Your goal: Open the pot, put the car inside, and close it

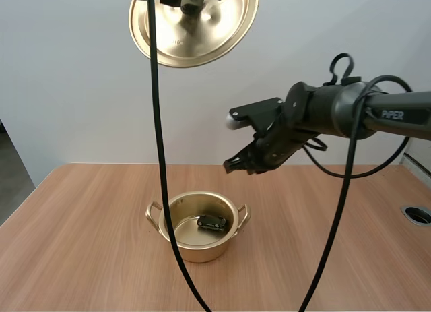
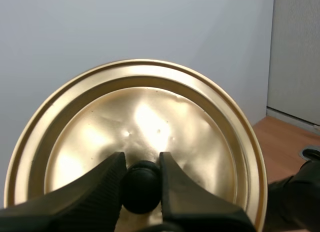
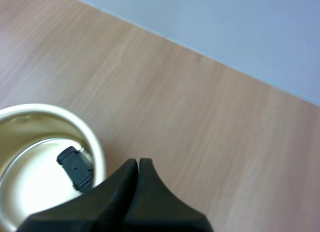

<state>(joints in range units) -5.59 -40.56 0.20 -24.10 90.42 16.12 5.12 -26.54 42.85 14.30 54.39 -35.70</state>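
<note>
A gold pot (image 1: 196, 229) stands open on the wooden table, and a small dark toy car (image 1: 211, 222) lies on its bottom. The car (image 3: 76, 169) rests near the pot's wall (image 3: 95, 142). High above, the gold lid (image 1: 195, 25) hangs tilted with its top face showing. My left gripper (image 2: 141, 179) is shut on the lid's black knob (image 2: 141, 188), against the lid's (image 2: 150, 122) top face. My right gripper (image 1: 236, 165) hovers above and to the right of the pot, its fingers (image 3: 138, 168) shut together on nothing.
The wooden table (image 1: 81, 244) has bare room on both sides of the pot. A round grommet hole (image 1: 417, 214) sits at the table's right edge. A white wall stands behind the table.
</note>
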